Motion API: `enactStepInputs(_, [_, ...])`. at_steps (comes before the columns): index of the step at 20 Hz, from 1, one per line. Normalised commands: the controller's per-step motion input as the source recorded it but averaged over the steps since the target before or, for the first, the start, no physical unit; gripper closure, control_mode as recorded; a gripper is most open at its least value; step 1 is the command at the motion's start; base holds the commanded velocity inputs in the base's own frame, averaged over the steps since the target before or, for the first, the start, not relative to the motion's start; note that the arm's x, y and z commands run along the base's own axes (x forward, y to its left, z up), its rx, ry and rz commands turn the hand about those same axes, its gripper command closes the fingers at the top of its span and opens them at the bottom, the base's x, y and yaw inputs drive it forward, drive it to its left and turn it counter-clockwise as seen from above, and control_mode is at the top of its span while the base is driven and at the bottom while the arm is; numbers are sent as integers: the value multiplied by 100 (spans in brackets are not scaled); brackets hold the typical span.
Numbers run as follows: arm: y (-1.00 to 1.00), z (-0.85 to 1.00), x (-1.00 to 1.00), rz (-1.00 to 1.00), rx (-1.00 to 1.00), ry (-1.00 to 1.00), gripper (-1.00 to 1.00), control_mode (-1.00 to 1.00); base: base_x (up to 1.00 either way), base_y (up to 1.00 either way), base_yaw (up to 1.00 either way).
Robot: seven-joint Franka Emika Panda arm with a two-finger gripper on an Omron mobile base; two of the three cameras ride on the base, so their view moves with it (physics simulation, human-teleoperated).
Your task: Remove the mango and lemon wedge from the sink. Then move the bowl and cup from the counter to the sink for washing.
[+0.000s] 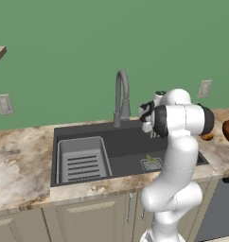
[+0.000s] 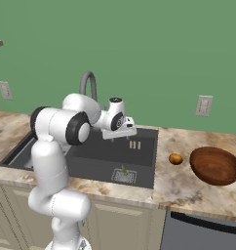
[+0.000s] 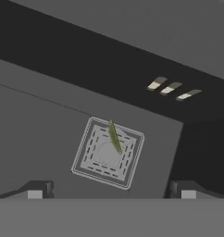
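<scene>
The gripper (image 3: pixel 111 190) hangs with jaws spread wide above the sink (image 2: pixel 144 161), aimed down at the lemon wedge (image 3: pixel 115 137) lying on the drain cover (image 3: pixel 93 159), likely ready to descend; the mango (image 2: pixel 175 158) sits on the worktop (image 2: pixel 181 188) beside the bowl (image 2: pixel 216 166).
</scene>
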Motion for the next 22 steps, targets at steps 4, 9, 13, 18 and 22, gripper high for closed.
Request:
enactStepInputs(4, [-1, -15, 8, -2, 0, 0, -100, -100, 0, 0, 0])
enactStepInputs(9, [-2, -14, 7, -4, 0, 0, -100, -100, 0, 0, 0])
enactStepInputs(13, [-2, -16, 8, -3, 0, 0, -100, -100, 0, 0, 0])
enactStepInputs(18, [-1, -14, 7, -5, 0, 0, -100, -100, 0, 0, 0])
enactStepInputs(22, [-1, -14, 1, -3, 0, 1, -100, -100, 0, 0, 0])
